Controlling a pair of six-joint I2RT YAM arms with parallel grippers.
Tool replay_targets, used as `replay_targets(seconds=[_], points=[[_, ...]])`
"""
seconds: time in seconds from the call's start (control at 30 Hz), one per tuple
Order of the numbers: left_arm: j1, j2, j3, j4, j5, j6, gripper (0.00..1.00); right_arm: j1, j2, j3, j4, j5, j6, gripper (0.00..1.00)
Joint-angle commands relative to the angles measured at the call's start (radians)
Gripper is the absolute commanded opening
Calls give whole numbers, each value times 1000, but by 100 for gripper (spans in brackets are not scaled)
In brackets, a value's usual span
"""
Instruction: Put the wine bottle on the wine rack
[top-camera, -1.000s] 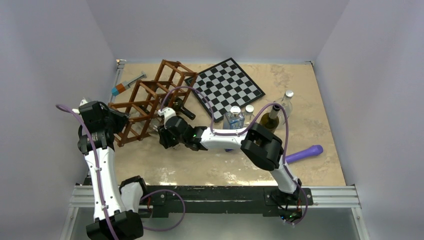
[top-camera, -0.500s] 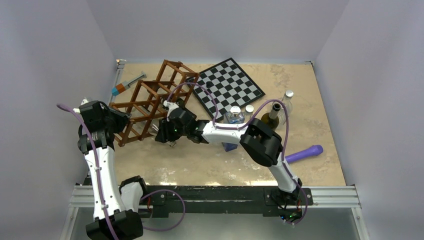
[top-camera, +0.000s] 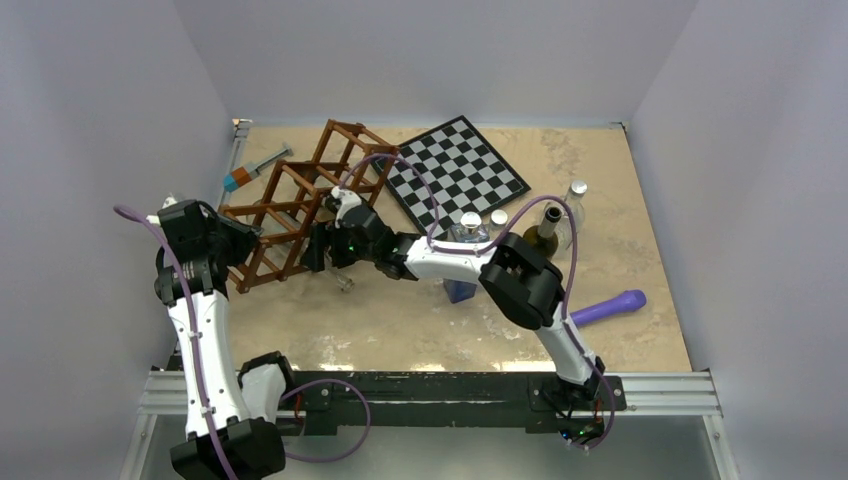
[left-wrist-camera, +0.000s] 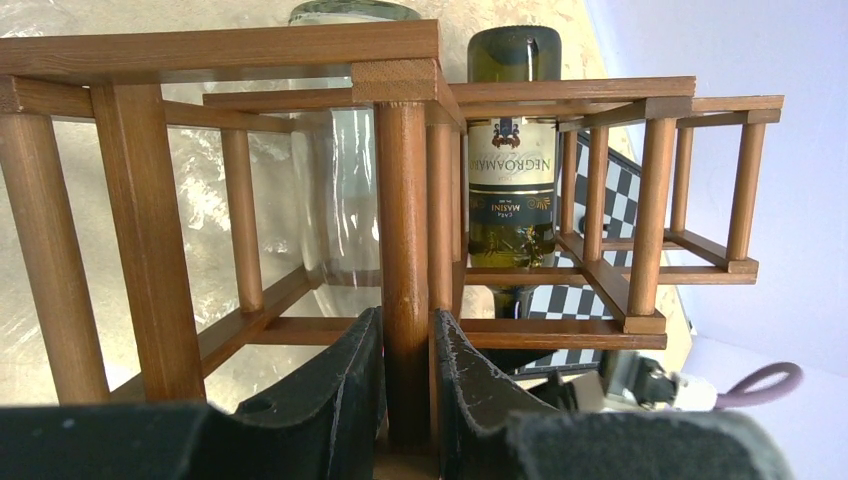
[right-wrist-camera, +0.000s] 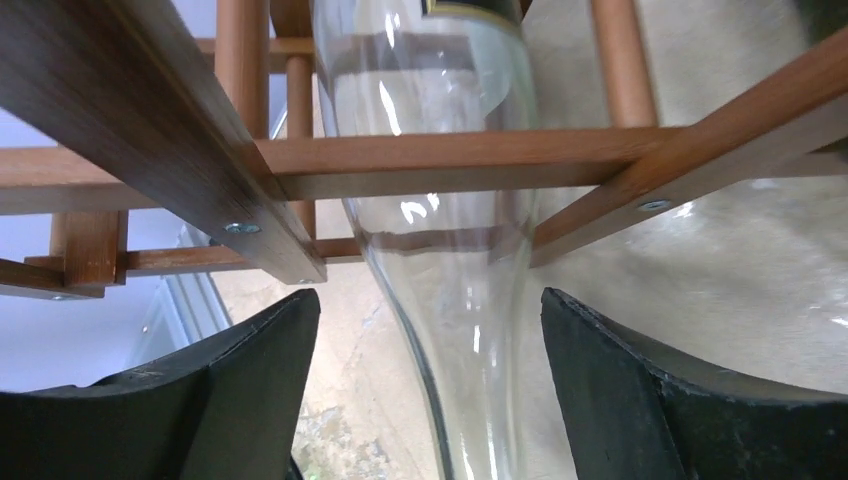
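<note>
Open tabletop (top-camera: 400, 330) nearside; beyond — wine rack (top-camera: 290, 200), checkerboard (top-camera: 455, 170), standing bottles (top-camera: 545, 232) in the way

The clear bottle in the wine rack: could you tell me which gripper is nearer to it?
Right. The right gripper straddles the clear bottle, jaws open around it; the left gripper is shut on a wine rack post, apart from the bottle.

I look down on a beige, marbled tabletop (top-camera: 400, 330) boxed in by a plain, pale lavender-grey left wall (top-camera: 100, 100), back wall (top-camera: 430, 50) and right wall (top-camera: 760, 150). An aluminium rail (top-camera: 660, 392) runs along its near edge. The light is soft and even, with a faint sheen on the tabletop near that rail.
</note>
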Motion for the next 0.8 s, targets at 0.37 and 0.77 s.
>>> replay_targets(seconds=[0.37, 0.77], points=[[-13, 37, 39, -115, 36, 51, 51, 57, -271, -84, 10, 234, -296, 92], [-14, 20, 115, -102, 21, 87, 86, 104, -387, -165, -228, 270, -398, 98]])
